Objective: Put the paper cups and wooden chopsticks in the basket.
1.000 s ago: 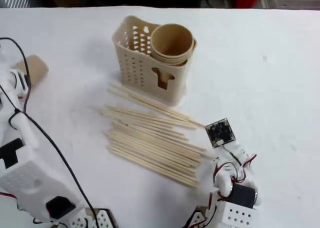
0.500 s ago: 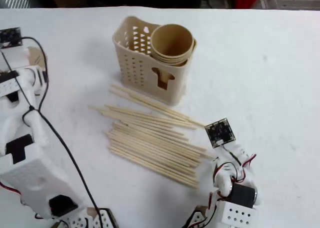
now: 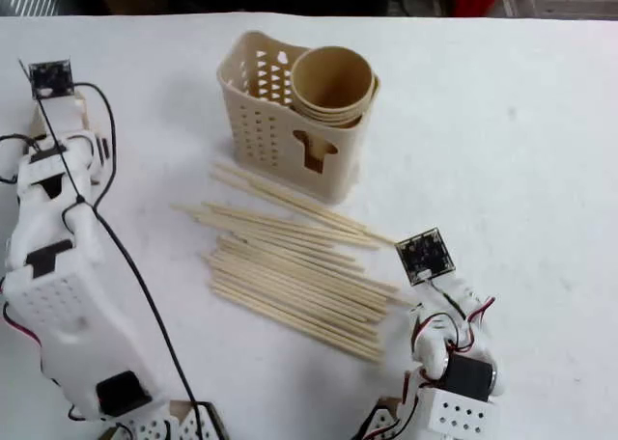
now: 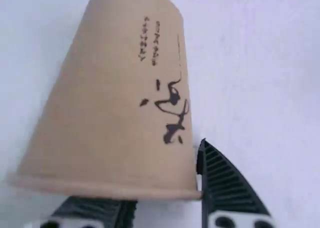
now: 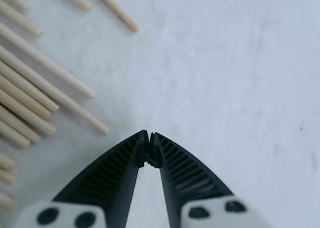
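Note:
A brown paper cup lies on its side on the white table, its rim toward my left gripper. That gripper is open, with one finger beside the rim and the other partly hidden under it. In the high view the left arm stretches over the cup at the far left. Several wooden chopsticks lie in a loose pile in front of the beige basket, which holds stacked paper cups. My right gripper is shut and empty on the cloth just right of the chopstick ends.
The right arm sits low at the front edge, its camera board by the pile's right end. A black cable runs along the left arm. White tabletop spreads to the right of the basket.
The left arm has swung up and away from the front, out over the cup at the far left, and now covers it in the high view. The right arm has not moved.

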Available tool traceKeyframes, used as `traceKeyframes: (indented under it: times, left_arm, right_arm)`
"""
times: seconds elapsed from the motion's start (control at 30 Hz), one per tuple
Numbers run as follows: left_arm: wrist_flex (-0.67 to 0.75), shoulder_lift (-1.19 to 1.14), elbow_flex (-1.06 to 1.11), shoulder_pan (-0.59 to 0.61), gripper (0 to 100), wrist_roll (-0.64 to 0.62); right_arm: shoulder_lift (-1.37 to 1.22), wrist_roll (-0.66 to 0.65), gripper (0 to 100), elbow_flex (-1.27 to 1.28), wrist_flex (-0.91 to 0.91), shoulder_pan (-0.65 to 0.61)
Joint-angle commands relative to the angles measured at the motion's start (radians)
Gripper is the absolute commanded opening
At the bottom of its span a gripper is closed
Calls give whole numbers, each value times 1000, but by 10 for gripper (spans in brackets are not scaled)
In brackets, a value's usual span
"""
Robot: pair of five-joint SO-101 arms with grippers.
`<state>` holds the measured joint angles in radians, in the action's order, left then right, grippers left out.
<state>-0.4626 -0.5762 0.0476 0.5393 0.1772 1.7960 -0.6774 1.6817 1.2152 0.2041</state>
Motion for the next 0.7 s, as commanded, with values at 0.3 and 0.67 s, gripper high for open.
traceKeyframes:
  times: [0.3, 0.67]
  left_arm:
    - [86, -166, -207, -7, 22, 0]
    - [-482, 12, -404, -16, 23, -54]
  right_arm:
    - [7, -9, 17, 8, -18, -8]
    - [7, -9, 17, 8, -18, -8]
